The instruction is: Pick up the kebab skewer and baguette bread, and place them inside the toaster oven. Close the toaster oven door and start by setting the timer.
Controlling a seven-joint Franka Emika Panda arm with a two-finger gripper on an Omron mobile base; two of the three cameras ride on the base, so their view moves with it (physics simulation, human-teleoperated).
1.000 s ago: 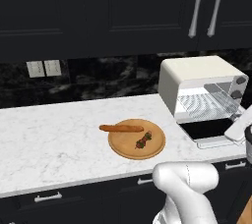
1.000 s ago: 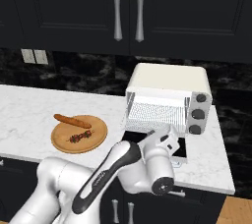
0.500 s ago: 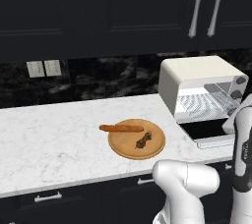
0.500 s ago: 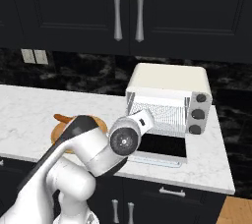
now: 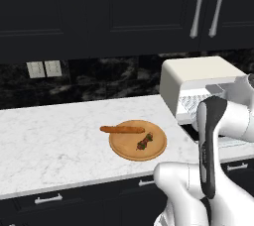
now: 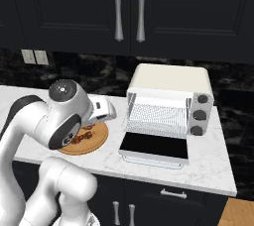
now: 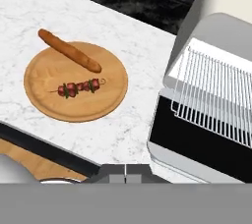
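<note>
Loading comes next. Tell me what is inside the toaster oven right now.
Inside the cream-white boxy toaster oven, above its lowered dark glass door, sits a bare wire rack. The space under the rack is hidden.

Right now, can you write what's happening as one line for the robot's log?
kebab skewer: on wooden plate | baguette bread: on plate | toaster oven: toaster oven door open, rack bare | nothing picked up yet

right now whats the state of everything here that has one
toaster oven door: open, folded down flat
toaster oven: wire rack bare, nothing inside
kebab skewer: lying on the wooden plate
baguette bread: on the plate, one end past its rim
upper cabinet doors: shut
</note>
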